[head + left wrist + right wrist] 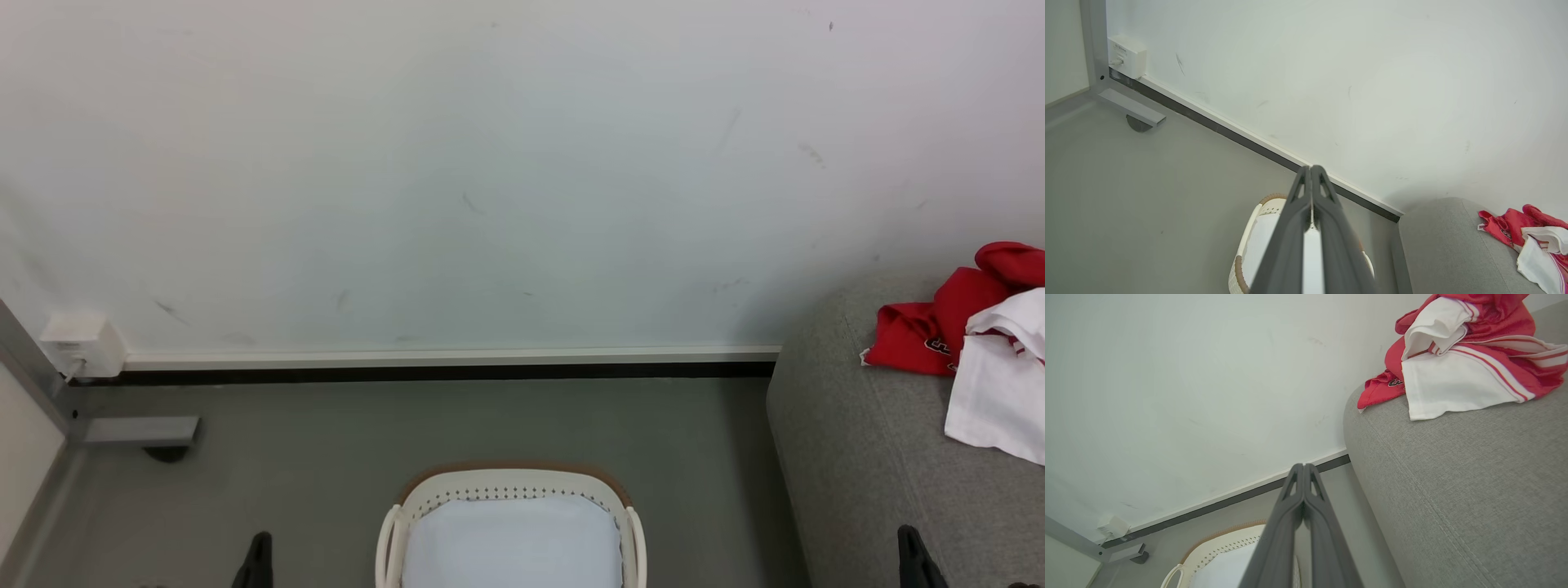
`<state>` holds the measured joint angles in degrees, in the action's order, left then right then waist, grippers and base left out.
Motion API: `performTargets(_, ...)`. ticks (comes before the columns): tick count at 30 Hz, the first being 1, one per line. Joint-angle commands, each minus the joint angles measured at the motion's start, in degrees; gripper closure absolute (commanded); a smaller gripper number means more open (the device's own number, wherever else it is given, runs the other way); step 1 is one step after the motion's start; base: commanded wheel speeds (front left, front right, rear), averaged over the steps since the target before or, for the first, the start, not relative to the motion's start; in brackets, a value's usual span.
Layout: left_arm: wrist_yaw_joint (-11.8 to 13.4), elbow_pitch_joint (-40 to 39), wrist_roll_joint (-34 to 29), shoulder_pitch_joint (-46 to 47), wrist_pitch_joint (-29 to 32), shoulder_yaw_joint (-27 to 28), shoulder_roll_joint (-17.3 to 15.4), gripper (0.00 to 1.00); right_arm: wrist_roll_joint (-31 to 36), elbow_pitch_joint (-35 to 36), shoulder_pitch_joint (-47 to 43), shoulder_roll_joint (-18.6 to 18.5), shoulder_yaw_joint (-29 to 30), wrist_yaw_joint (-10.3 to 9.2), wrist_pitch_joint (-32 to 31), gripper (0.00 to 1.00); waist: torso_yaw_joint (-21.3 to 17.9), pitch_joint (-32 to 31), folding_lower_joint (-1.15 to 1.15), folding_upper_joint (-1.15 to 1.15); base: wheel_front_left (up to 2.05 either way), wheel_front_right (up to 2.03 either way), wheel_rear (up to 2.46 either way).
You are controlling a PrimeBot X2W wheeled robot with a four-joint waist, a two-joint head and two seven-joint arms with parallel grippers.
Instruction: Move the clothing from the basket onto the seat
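The red and white clothing (976, 351) lies crumpled on the grey seat (865, 457) at the right; it also appears in the left wrist view (1531, 241) and the right wrist view (1461, 359). The cream basket (510, 486) stands on the floor at bottom centre, showing only its pale lining. My left gripper (1311, 169) is shut with nothing in it, its tip at the lower left of the head view (261, 543). My right gripper (1303, 467) is shut and empty too, its tip low by the seat's front (910, 539).
A white wall with a skirting strip (449, 359) runs behind the basket. A white wall box (82, 343) and a grey metal frame foot (139, 429) sit at the left. Grey floor (490, 416) lies open between the basket and the wall.
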<state>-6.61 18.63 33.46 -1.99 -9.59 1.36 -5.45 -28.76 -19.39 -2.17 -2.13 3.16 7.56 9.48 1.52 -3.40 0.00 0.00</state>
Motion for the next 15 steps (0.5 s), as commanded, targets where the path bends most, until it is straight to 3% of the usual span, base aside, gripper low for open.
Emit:
performTargets(1, -0.25, -0.96, 2.19, 1.68, 0.43, 0.45, -0.14, 1.0, -2.38, 1.19, 2.02, -0.55, 0.32, -0.02, -0.48, 1.0, -0.02, 0.05, 0.0, 0.0, 0.0, 0.0, 0.0)
performTargets(15, -0.39, -1.78, 13.61, 3.05, 3.55, 1.39, 0.36, 1.0, -14.59, 2.13, 3.33, -0.65, 0.92, -0.04, -3.58, 1.0, -0.23, 0.52, 0.0, 0.0, 0.0, 0.0, 0.0)
